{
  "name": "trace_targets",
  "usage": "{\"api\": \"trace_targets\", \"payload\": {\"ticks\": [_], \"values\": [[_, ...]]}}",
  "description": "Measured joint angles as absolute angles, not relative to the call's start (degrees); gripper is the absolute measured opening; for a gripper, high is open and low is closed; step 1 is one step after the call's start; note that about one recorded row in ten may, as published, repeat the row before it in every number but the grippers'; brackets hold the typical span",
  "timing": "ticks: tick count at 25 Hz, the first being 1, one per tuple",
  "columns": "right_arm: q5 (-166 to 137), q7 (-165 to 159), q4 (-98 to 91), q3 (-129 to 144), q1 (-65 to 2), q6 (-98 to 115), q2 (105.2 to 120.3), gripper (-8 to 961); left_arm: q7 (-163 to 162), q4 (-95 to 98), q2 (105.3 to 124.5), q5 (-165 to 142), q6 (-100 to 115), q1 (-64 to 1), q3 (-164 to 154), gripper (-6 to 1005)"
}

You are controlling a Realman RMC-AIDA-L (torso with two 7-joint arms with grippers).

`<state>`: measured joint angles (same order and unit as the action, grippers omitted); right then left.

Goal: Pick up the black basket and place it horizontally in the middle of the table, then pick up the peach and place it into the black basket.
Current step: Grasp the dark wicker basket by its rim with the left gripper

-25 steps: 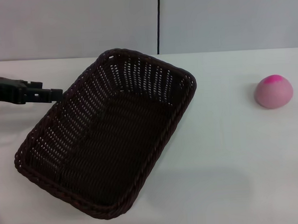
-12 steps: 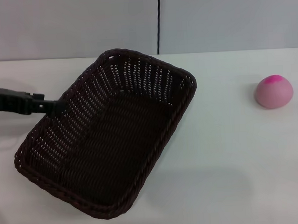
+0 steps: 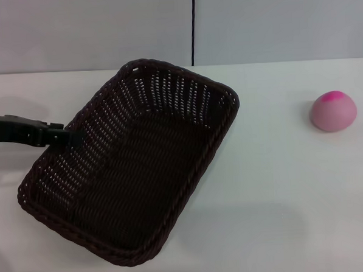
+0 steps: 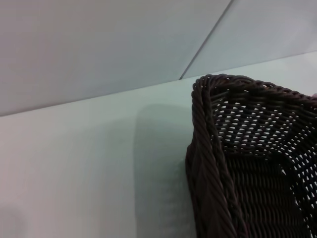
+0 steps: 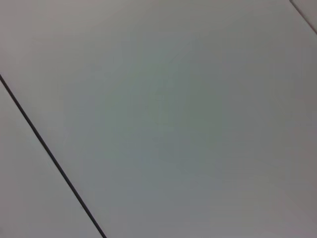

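Note:
The black basket lies diagonally on the white table, left of the middle, with its open side up and nothing in it. My left gripper reaches in from the left edge and is at the basket's left long rim, merging with the dark weave. The left wrist view shows a basket corner close up on the table. The peach, pale pink with a magenta tip, sits alone on the table at the far right. My right gripper is out of view.
A grey wall with a dark vertical seam stands behind the table's far edge. The right wrist view shows only a pale panel with a dark seam.
My left gripper has moved down and nearer, from beside the basket's far left rim to lower on that rim. The basket has not moved. The peach has not moved.

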<state>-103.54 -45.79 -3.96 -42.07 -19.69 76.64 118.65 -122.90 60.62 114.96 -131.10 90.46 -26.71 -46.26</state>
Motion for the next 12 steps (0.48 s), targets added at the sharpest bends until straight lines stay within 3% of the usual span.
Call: {"api": "trace_targets", "payload": {"ticks": [9,12], "values": [[-103.43,-45.90,-3.96,-42.19,-19.75,75.16,118.62,481,-122.99,60.48,115.05,-131.15,90.76,-27.06,-46.77,627],[-103.41,-45.94,-3.95,-42.19,-19.77,75.14,118.60,481,-122.85,60.45,115.05,-131.19,90.72,-27.14,-46.91,546]]}}
